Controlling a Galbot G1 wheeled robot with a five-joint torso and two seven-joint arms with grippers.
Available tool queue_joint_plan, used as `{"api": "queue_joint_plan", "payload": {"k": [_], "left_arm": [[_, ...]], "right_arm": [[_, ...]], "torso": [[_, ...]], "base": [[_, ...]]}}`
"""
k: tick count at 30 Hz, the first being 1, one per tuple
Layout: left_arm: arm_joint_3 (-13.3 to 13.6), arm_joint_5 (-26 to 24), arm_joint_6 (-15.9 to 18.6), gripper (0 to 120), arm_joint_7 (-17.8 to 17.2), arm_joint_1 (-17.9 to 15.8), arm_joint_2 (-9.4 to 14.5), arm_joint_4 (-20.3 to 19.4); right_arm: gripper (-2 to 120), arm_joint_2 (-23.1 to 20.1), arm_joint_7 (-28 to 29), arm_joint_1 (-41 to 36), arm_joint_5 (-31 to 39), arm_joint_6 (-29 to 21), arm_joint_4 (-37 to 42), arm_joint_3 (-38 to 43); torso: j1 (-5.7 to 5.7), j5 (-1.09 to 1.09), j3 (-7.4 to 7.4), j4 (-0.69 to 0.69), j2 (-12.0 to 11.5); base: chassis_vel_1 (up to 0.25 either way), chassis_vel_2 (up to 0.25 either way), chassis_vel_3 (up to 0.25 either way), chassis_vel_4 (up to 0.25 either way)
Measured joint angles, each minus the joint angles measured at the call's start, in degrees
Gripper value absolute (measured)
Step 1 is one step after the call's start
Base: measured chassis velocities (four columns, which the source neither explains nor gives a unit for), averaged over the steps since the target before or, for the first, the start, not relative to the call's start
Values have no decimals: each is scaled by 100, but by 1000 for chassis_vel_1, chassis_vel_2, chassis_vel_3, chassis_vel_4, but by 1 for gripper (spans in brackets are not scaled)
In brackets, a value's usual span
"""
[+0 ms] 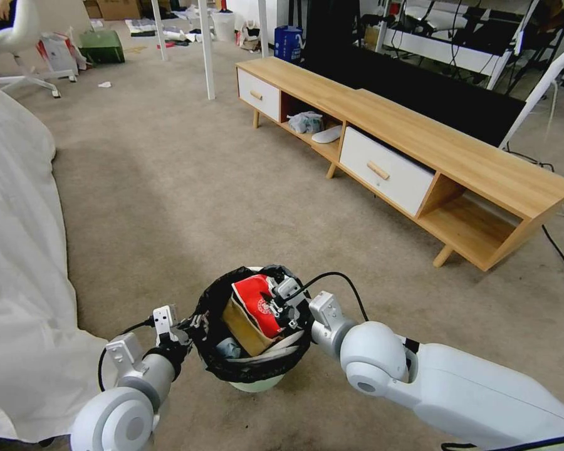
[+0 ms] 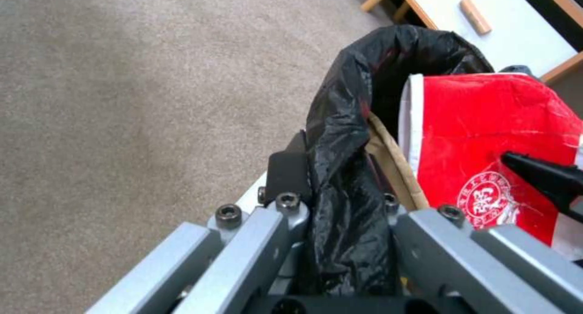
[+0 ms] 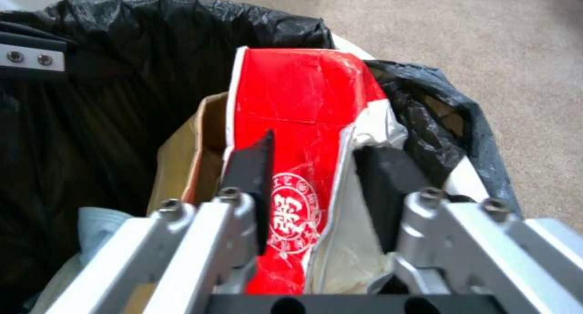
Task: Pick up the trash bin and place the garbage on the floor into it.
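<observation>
Head view shows my left gripper (image 1: 191, 326) clamping the black-lined pale round trash bin (image 1: 252, 382) rim while my right gripper (image 1: 282, 305) opens around the red-white packet (image 1: 257, 305) inside; release is under way, I judge.

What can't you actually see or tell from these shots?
- Head view: the trash bin bottom and deeper contents, covered by the red-white packet and brown paper bag.
- Left wrist view: left pincer fingertips, buried in the black bag.
- Right wrist view: packet's lower end, behind the right pincer.
</observation>
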Motion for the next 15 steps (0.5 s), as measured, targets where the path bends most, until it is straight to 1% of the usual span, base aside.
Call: {"api": "queue_joint_plan", "payload": {"k": [1,2,4,5,6,7,8,9,10,11,12,13,14,15], "left_arm": [[12,3,-2,0,-5,-10,-13,15],[12,3,-2,0,-5,-10,-13,15],[17,3,-3,0,-29,-27,-23,27],[17,3,-3,0,-29,-27,-23,27],[17,0,-5,0,-52,-38,-26,34],[17,-2,-5,0,-59,-41,-26,36],[17,-7,-5,0,-76,-45,-26,38],[17,-7,-5,0,-76,-45,-26,38],[17,-12,-6,0,-85,-48,-26,39],[17,-12,-6,0,-85,-48,-26,39],[15,-26,-8,0,-91,-52,-26,39],[13,-33,-9,0,-93,-53,-25,39],[8,-42,-9,0,-98,-57,-22,39],[8,-42,-9,0,-98,-57,-22,39]], "right_arm": [[46,-3,-5,0,-2,-2,5,0],[46,-3,-5,0,-2,-2,5,0],[54,-9,-7,0,-2,-6,8,0],[54,-9,-7,0,-2,-6,8,0],[61,-15,-10,-1,-2,-9,10,1],[62,-16,-11,-2,-2,-9,10,1],[67,-17,-13,-4,-2,-10,10,1],[67,-17,-13,-4,-2,-10,10,1],[74,-18,-18,-5,-2,-11,10,1],[74,-18,-18,-5,-2,-11,10,1],[81,-18,-20,-7,-4,-12,11,1],[83,-18,-21,-7,-4,-14,12,2],[90,-18,-21,-8,-4,-17,13,1],[90,-18,-21,-8,-4,-17,13,1]], "torso": [[0,0,0,0,0],[0,0,0,0,0],[0,0,0,0,0],[0,0,0,0,0],[0,0,0,0,0],[0,0,0,0,0],[0,0,0,0,0],[0,0,0,0,0],[0,0,0,0,0],[0,0,0,0,0],[0,0,0,0,0],[0,0,0,0,0],[0,0,0,0,0],[0,0,0,0,0]], "base": [[0,0,0,0],[0,0,0,0],[0,0,0,0],[0,0,0,0],[0,0,0,0],[0,0,0,0],[0,0,0,0],[0,0,0,0],[0,0,0,0],[0,0,0,0],[0,0,0,0],[0,0,0,0],[0,0,0,0],[0,0,0,0]]}}
